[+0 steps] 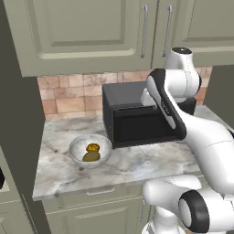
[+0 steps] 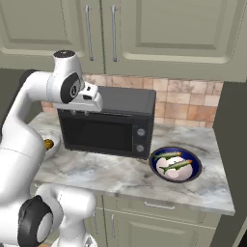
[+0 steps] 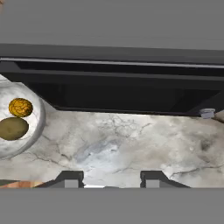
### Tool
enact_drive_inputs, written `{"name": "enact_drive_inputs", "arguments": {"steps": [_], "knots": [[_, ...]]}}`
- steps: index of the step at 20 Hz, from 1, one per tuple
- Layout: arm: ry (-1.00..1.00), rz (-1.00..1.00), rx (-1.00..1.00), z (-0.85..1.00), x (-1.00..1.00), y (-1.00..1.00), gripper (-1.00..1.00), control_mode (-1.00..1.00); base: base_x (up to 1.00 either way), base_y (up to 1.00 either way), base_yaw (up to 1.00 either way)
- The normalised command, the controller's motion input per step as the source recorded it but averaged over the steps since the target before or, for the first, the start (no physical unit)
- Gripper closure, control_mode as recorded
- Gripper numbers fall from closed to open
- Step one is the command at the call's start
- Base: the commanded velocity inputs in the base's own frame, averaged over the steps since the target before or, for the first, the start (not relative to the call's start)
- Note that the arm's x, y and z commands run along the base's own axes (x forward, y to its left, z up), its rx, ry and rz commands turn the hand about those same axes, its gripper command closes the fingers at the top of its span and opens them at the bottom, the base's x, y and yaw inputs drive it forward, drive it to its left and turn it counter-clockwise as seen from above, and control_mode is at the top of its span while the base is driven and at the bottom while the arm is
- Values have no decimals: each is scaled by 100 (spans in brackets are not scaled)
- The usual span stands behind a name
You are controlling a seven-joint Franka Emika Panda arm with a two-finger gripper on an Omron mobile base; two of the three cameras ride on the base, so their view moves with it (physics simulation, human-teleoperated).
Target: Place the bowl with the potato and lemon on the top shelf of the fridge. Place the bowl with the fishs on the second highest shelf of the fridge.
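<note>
The bowl with the potato and lemon (image 1: 76,145) stands on the counter left of the microwave, holding the brown potato (image 1: 91,156) and the yellow lemon (image 1: 93,147). In the hand view that bowl (image 3: 38,119) is at the left edge with the lemon (image 3: 20,107) and potato (image 3: 13,128). Right of the microwave sits the bowl with the fishs (image 2: 157,163), blue-rimmed, with the fishs (image 2: 176,165) lying inside. My gripper (image 3: 111,179) hovers over bare counter in front of the microwave, open, nothing between its fingers. The fridge and its shelves are out of view.
A black microwave (image 1: 137,121) (image 2: 103,128) stands at the middle of the marble counter (image 1: 137,167), its door shut. Wall cabinets (image 1: 91,32) hang above. Tall dark panels bound the counter at the left (image 1: 18,137) and the right (image 2: 234,144).
</note>
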Motion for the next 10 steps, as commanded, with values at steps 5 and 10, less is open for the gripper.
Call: {"name": "enact_drive_inputs", "arguments": {"steps": [5,10], "knots": [[-1,0,1,0,-5,8,-100,-100,0,0,0],[1,0,0,-36,-43,82,-100,-100,0,0,0]]}}
